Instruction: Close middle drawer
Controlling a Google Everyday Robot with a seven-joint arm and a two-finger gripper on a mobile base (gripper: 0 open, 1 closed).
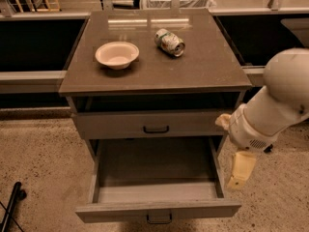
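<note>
Below the counter's (193, 74) front edge, the middle drawer (159, 210) stands pulled far out toward the camera, its grey inside bare and its flat front with the small dark loop handle low in view. Above it, just under the front edge, the upper drawer (116, 124) sits shut, with a dark gap showing over its front. Off the counter's front right corner, the gripper (240, 170) hangs downward on the end of a bulky white arm (277, 100), beside the right side wall of the middle drawer and apart from its front; whether it is wide or narrow I cannot tell, and it holds nothing that shows. On the counter, a pale bowl (117, 55) stands upright toward the left edge, and a crushed can (170, 42) lies on its side nearer the back edge, well apart from the bowl. Speckled floor (38, 153) spreads around the cabinet.
</note>
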